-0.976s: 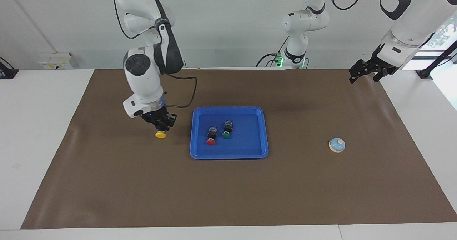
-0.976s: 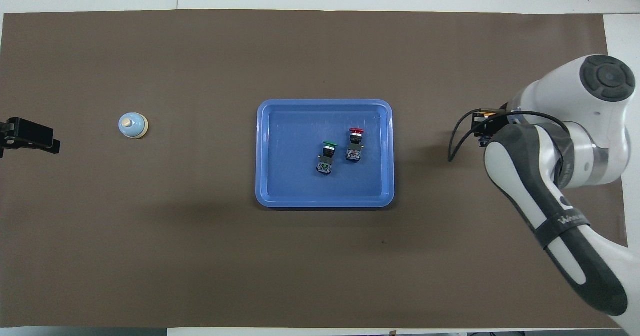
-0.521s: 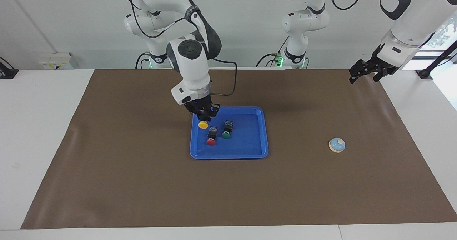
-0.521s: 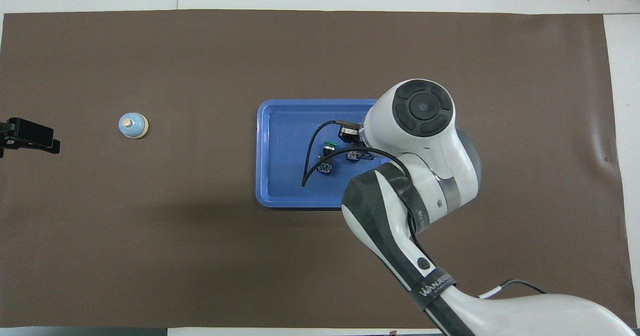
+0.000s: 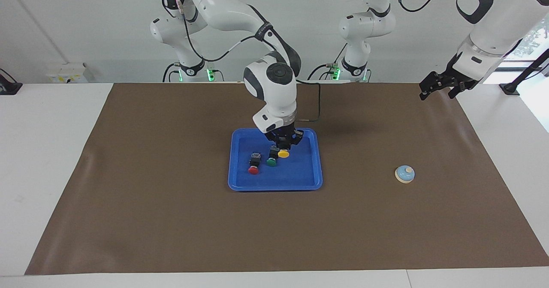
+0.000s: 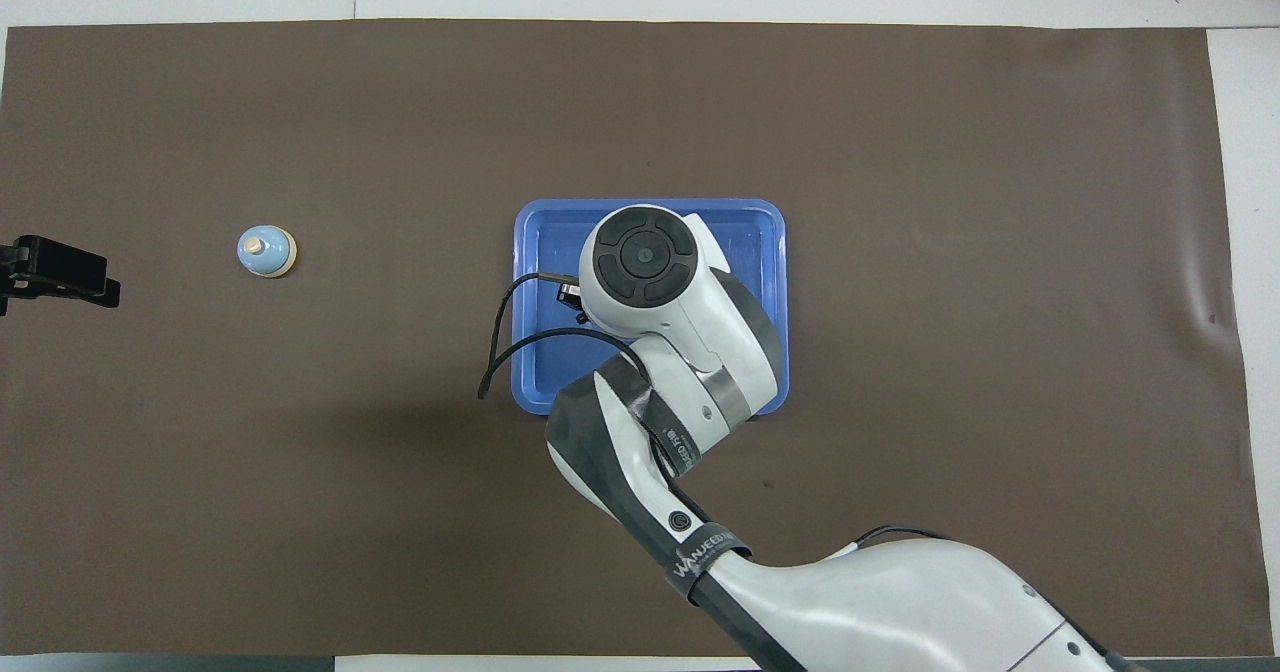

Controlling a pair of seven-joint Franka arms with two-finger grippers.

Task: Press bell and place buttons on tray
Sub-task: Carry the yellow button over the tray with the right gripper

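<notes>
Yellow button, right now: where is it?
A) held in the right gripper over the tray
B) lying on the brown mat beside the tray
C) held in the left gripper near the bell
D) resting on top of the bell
A: the facing view shows the right gripper shut on the yellow button over the tray, beside the green button and the red button lying in it.
</notes>
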